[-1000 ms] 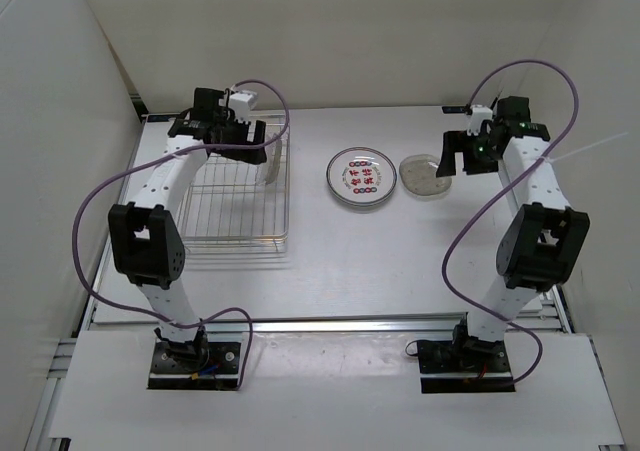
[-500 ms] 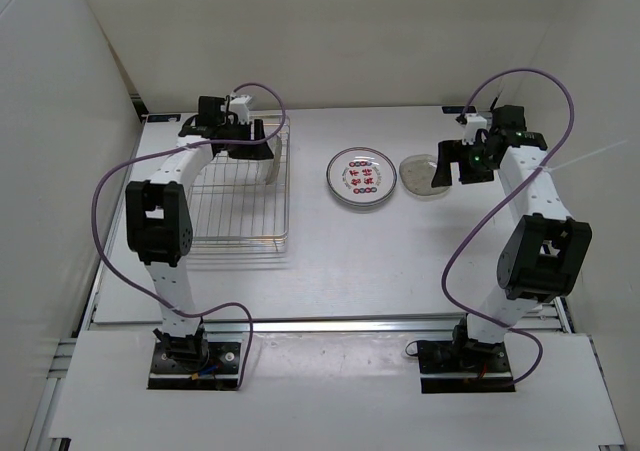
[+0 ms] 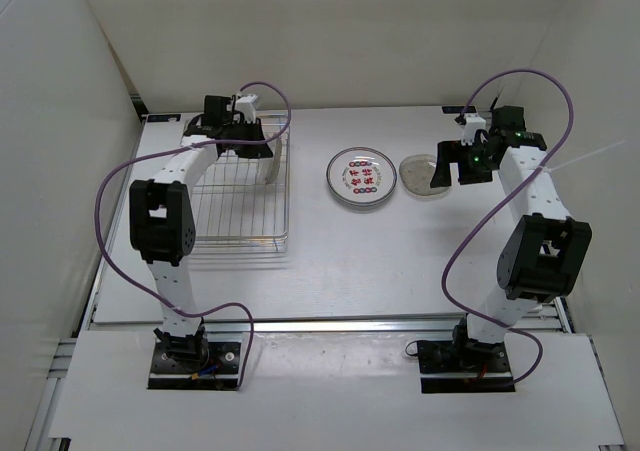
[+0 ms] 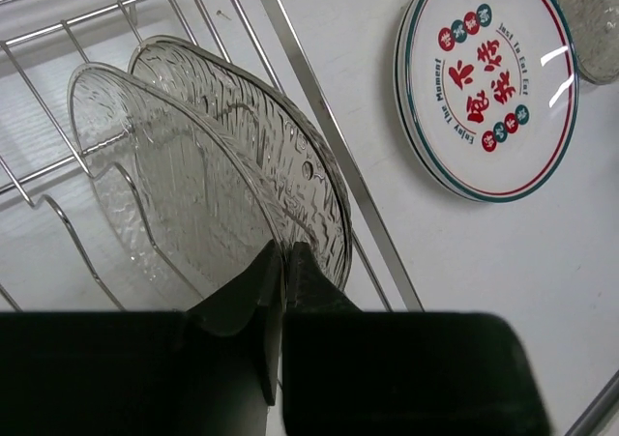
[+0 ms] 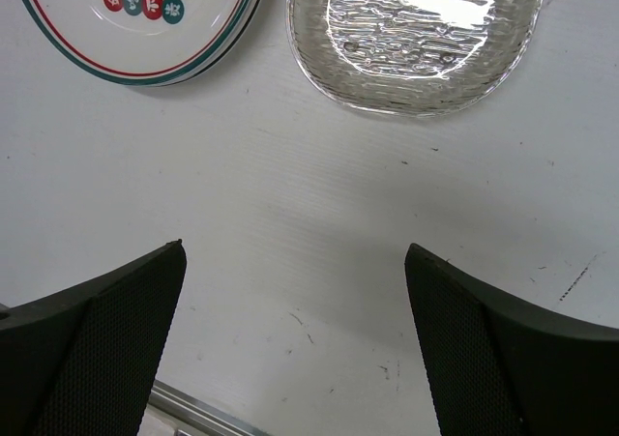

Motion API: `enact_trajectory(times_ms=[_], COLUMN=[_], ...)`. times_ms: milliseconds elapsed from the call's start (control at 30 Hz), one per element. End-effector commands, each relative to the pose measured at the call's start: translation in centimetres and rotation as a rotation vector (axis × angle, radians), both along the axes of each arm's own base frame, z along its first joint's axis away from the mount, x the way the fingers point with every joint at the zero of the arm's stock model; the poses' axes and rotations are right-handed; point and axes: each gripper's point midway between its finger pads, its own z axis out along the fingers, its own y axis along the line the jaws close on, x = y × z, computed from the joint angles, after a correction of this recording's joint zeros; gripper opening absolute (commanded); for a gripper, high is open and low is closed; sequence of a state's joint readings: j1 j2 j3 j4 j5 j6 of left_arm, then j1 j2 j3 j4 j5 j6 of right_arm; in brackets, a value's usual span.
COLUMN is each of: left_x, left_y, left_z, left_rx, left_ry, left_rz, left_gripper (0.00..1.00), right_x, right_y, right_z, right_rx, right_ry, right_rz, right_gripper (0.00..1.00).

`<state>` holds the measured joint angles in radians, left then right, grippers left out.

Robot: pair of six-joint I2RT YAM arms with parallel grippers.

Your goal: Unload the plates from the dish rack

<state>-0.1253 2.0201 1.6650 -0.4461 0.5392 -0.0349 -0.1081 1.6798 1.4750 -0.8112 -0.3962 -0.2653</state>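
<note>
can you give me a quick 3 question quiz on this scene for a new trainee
1. True or false: the right pincer is holding a plate.
2. How many clear glass plates stand in the dish rack?
3. What is the left pincer closed on? A) a rack wire B) the rim of a clear glass plate C) nothing

Key: 1 false, it hangs open above the table; 2 two; 3 B.
</note>
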Motion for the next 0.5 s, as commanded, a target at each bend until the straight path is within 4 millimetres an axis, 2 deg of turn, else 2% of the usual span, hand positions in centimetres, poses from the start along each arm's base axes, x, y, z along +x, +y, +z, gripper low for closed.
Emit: enact_trajectory(times_ms=[0,100,167,200,233,300,333,367,400,467], left_x=[0.7,0.4,0.7,0.3,0.0,-0.3,-0.5,-1.3,-1.7,-2.7], left_y=[-0.2,-0.6,-0.1,0.0,0.3,0.8,1.1,1.5,1.7,2.3], left_z=[2.1,4.2,6.0,7.8,8.3,11.5,12.4,12.8,15.3,17.2], left_rx=[-0.001,-0.007,0.004,-0.001,0.010,0.032,0.049,0.072,0.088,0.130], left_ry=[-0.054,-0.086,-0.123,-0.152,-0.154,-0.220,-0.236,-0.223,-0.284,-0.323], left_rz=[0.003,0.008,0.040,0.040,0.055,0.064,0.067,0.066,0.050,0.028], left_gripper=[0.13,0.11,0.11,0.11,0.11,0.11,0.11,0.11,0.11,0.11], right_x=[0.2,0.2,0.2,0.2,0.2,0.1,0.1,0.1,0.3,0.3], right_y=[0.4,0.4,0.4,0.4,0.4,0.4,0.4,0.4,0.4,0.4], right_z=[1.3,1.6,1.6,1.6,1.6,2.3,2.3,2.5,2.9,3.2], right_rx=[0.010,0.009,0.009,0.009,0.009,0.008,0.008,0.008,0.007,0.006], right_ry=[-0.049,-0.059,-0.059,-0.059,-0.059,-0.069,-0.069,-0.071,-0.081,-0.084], right_rz=[0.014,0.014,0.014,0.014,0.014,0.015,0.015,0.015,0.015,0.015], right_gripper=[0.96,0.96,0.96,0.96,0.96,0.96,0.96,0.96,0.96,0.98])
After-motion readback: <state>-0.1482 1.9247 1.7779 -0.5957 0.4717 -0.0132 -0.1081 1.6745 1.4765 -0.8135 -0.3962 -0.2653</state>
